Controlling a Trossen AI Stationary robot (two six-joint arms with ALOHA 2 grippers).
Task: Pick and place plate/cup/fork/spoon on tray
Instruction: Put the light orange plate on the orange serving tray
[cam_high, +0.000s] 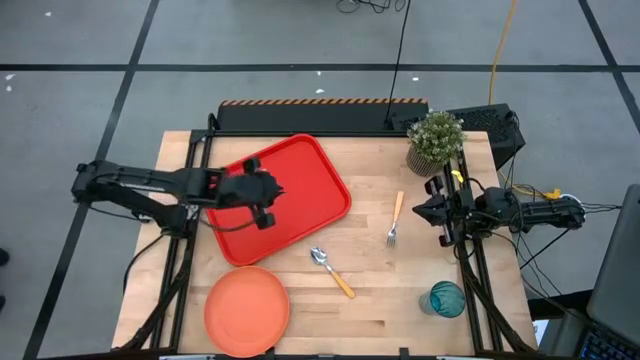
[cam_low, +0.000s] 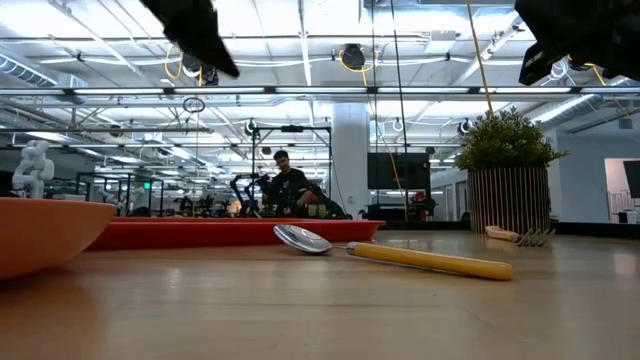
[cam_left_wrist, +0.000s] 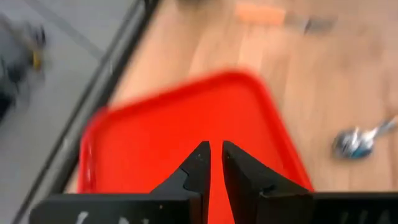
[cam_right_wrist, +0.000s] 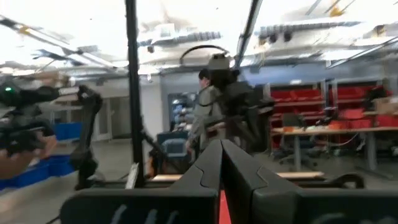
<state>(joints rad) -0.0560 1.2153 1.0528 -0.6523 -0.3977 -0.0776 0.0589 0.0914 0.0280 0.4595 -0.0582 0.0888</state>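
a small green plant (cam_high: 435, 135) in a ribbed pot sits near the far right corner of the wooden table (cam_high: 380, 290). a black box (cam_high: 492, 128) sits just beside it. far back in the room a person (cam_low: 288, 186) sits by some machines.

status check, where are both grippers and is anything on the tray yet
Left gripper over the tray, jaws nearly shut, empty. Right gripper shut, waiting at the right edge. Plate, cup, fork, spoon all on the table. Nothing blocking.
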